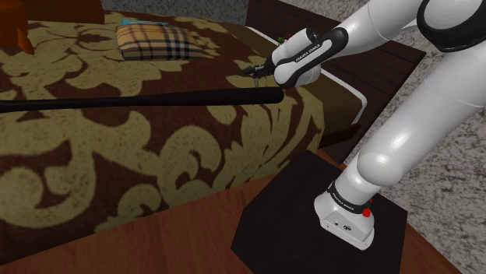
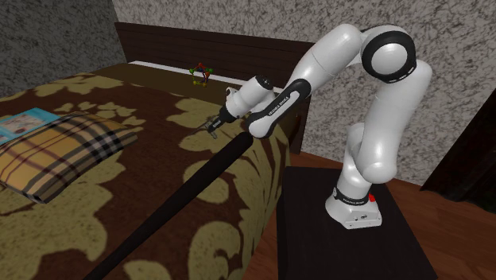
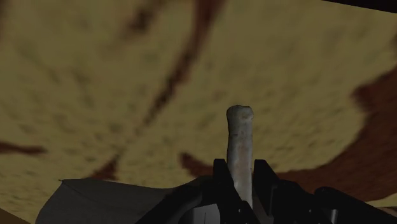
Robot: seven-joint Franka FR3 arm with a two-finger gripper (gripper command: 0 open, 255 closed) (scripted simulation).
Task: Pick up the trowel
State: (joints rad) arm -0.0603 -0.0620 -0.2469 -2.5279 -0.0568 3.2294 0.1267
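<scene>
At the corner of the bed nearest the stand: trowel (image 3: 240, 140), one, with a pale handle and a dark grey blade (image 3: 108, 200).

- Hold: the handle stood between the two black fingers of the gripper (image 3: 240, 168), which were drawn in narrow and pressed it on both sides. The grip was probably taken there because the handle is the slim part and fits the jaws, while the blade is broad and flat.
- Position: the blade hung off to one side, low over the brown-and-gold bedspread (image 1: 156, 156). Whether it had cleared the cloth could not be told.
- Gripper (image 2: 213, 126): it reached down at a slant from the white arm, close above the cover. The grasp appeared made and the lift remained.
- Long black pole (image 1: 140, 99): it lay across the bed with its end just beside the gripper. A straight upward lift was judged safest, to avoid catching it.
- Plaid pillow (image 1: 162, 40): well apart, no concern.
- Small coloured object (image 2: 200, 74): at the far edge, kind unclear.
- Stand (image 1: 296, 210): a black box on the wooden floor.
</scene>
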